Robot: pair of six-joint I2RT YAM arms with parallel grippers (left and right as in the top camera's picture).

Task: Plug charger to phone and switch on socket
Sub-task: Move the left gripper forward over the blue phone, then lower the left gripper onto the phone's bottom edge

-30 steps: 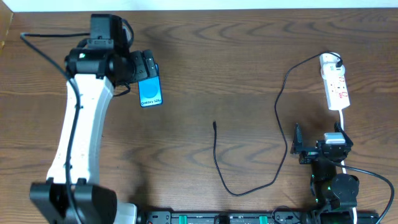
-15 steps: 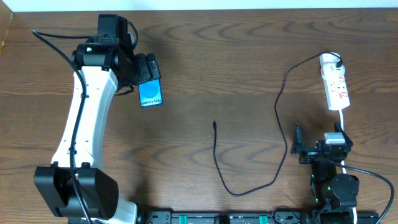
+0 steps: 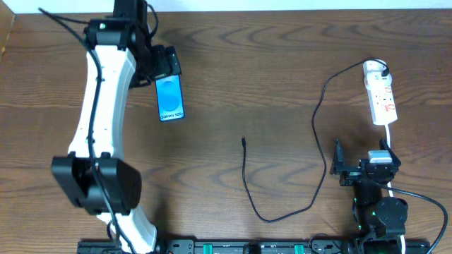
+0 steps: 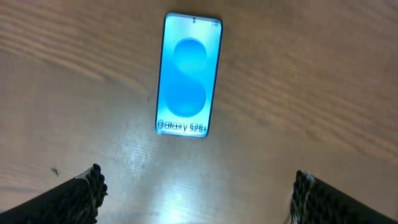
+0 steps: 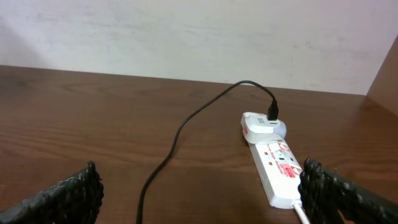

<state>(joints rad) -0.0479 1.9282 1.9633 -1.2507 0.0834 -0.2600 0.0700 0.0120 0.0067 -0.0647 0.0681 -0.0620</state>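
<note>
The phone (image 3: 170,99) lies flat on the table at the far left, its screen glowing blue; in the left wrist view (image 4: 188,74) it lies ahead of the fingers. My left gripper (image 3: 162,65) (image 4: 199,190) is open and empty, above the phone, hiding its far end in the overhead view. The charger's black cable (image 3: 248,187) has its free tip (image 3: 243,140) at mid-table. It loops round to its plug (image 3: 382,69) (image 5: 272,112) in the far end of the socket strip (image 3: 382,97) (image 5: 278,167). My right gripper (image 3: 357,170) (image 5: 199,186) is open and empty, on the near side of the strip.
The strip's white cord (image 3: 389,135) runs toward my right arm's base. A pale wall (image 5: 186,31) stands behind the table's far edge. Bare wood lies between the phone and the cable tip.
My left arm has swung toward the table's far edge, so the gripper covers less of the phone and more of its screen now shows. The phone, cable and right arm have not moved.
</note>
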